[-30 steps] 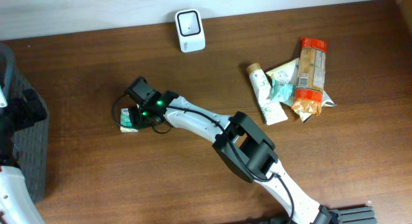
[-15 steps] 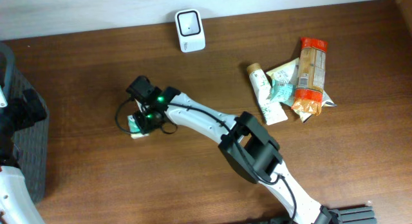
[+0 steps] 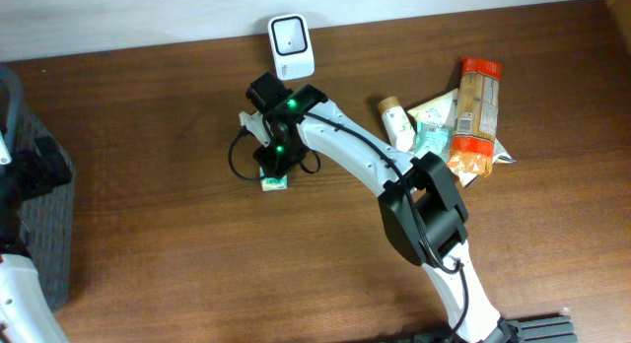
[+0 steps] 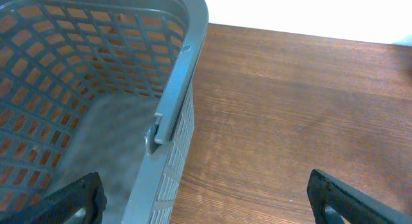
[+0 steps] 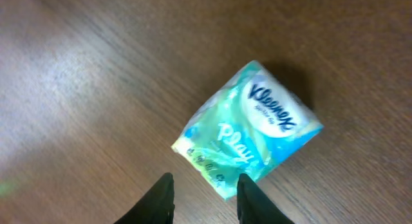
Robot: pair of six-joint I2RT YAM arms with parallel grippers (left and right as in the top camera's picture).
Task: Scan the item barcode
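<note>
Overhead view: on the wooden table [image 3: 148,244], my right gripper [image 3: 274,158] hangs over a Kleenex tissue pack [image 3: 274,182].
The grey mesh basket [image 4: 183,63] sits at the table's left edge, and my left gripper [image 4: 205,185] hovers by its rim, jaws spread wide and empty. A heap of snack packets [image 3: 463,116] lies far right. The white barcode scanner [image 3: 291,47] stands at the back edge, and the tissue pack lies flat near it, label up. My right jaws stand slightly apart at the pack's corner, clamping nothing.
</note>
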